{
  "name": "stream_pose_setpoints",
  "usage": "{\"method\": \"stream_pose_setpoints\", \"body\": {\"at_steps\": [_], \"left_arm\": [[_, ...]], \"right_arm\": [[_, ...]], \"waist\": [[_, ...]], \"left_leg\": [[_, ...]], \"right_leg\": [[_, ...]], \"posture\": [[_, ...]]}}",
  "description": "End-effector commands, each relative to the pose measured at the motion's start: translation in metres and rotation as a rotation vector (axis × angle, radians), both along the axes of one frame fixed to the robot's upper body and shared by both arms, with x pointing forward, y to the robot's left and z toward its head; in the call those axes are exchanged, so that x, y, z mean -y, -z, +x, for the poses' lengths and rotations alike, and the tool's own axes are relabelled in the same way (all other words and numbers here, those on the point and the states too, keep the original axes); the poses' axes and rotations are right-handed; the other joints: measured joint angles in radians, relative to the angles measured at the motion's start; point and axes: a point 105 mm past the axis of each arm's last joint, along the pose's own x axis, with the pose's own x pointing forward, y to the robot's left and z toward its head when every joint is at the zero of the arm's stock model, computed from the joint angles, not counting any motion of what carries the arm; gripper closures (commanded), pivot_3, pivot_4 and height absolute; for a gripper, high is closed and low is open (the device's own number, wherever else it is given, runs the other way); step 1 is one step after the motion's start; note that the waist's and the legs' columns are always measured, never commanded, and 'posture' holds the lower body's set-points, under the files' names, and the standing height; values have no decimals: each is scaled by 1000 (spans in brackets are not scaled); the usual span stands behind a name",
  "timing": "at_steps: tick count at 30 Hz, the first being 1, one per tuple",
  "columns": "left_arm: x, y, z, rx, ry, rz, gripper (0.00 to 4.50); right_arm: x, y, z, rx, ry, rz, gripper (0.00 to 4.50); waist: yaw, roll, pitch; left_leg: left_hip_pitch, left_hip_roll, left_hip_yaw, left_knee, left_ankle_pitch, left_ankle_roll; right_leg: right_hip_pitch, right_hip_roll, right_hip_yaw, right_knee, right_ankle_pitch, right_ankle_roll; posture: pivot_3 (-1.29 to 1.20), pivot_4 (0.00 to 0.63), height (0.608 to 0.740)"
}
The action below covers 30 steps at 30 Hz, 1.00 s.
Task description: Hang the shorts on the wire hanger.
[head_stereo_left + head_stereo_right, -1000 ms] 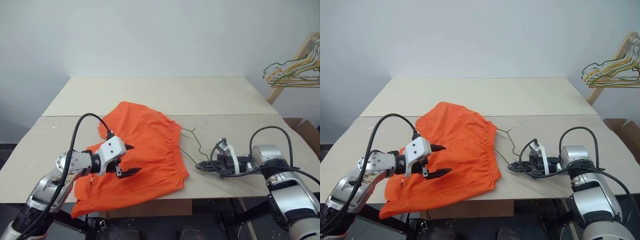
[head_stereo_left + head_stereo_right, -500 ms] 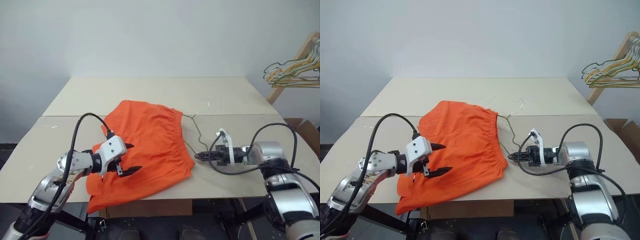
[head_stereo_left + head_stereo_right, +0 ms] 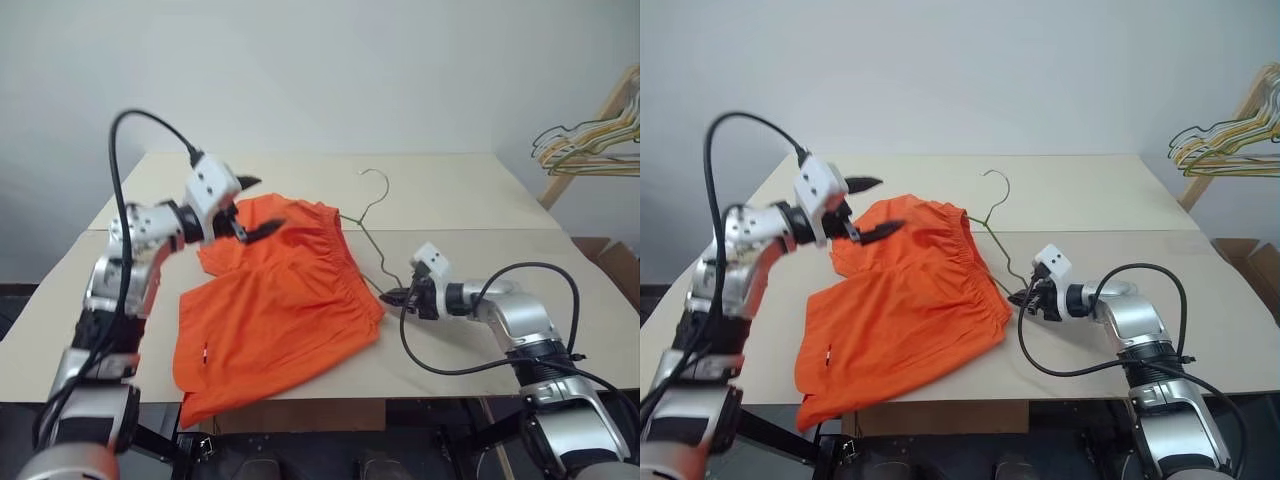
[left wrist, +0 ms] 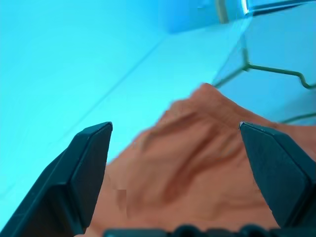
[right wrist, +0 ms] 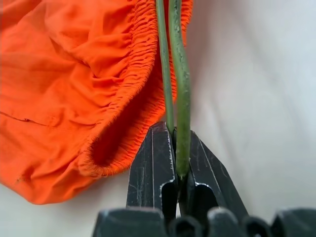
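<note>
Your table (image 3: 450,200) carries everything. The shorts (image 3: 280,310) lie flat across its middle and reach its near edge, waistband toward the right. The wire hanger (image 3: 365,225) runs along that waistband, one end tucked in the fabric, its hook lifted toward the far edge.

Your right pincer (image 3: 395,297) is pressed together on the wire hanger's lower corner, just beside the waistband; the right wrist view shows both strands of wire (image 5: 174,74) squeezed between the fingers. Your left pincer (image 3: 252,207) is spread wide and holds nothing, hovering over the far corner of the shorts.

The step in hand looks like feeding the wire into the garment. To do it well, keep the right grip firm and the wire low, so it slides inside the waistband rather than over it. Bring the left pincer down on the waistband's far end and pinch one layer only, holding the opening taut while the right arm pushes. The fabric is loose and will likely bunch and drag if nothing anchors it.

For room, most of the far half of the table is bare, as is the stretch to the right. The hem already sits at the near edge, so work away from it. The bunch of hangers (image 3: 590,145) beyond the far right corner is well apart.
</note>
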Motion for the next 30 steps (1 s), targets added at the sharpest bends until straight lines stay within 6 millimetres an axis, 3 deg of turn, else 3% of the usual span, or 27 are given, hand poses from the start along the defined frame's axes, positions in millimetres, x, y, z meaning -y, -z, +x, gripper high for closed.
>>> {"method": "stream_pose_setpoints", "body": {"at_steps": [1, 9, 20, 26, 30], "left_arm": [[-1, -10, -3, 7, 166, 131, 22], [1, -16, -5, -111, 389, 296, 22], [18, 16, 5, -179, 453, 575, 22], [24, 27, 5, -264, 483, 598, 22], [29, 28, 5, -300, 491, 567, 1168]], "right_arm": [[-10, -23, 0, 132, -95, -39, 4500], [-22, -28, -3, 320, -190, -193, 4500], [-38, -45, -8, 387, -244, -237, 4500], [-41, -46, -10, 357, -245, -257, 4500], [-40, -45, -12, 352, -238, -265, 4500]], "waist": [[-5, 0, 0], [-21, 0, 0], [-31, 0, 0], [-49, 0, 0], [-55, 0, 0]], "left_leg": [[-1, 0, 0, 0, 0, 0], [-12, 0, -1, 4, 0, 0], [-15, 0, -2, 8, 0, 0], [-18, 0, -3, 14, -2, 3], [-18, 0, -3, 15, -3, 5]], "right_leg": [[-1, 0, 0, 0, 0, 0], [-10, 0, -1, 2, 0, 0], [-11, 0, -1, 3, 0, 0], [-11, 0, -2, 4, 0, 1], [-11, 0, -2, 4, 0, 2]], "posture": [[43, 0, 740], [14, 0, 740], [-32, 0, 740], [-56, 0, 740], [-67, 0, 740]]}}
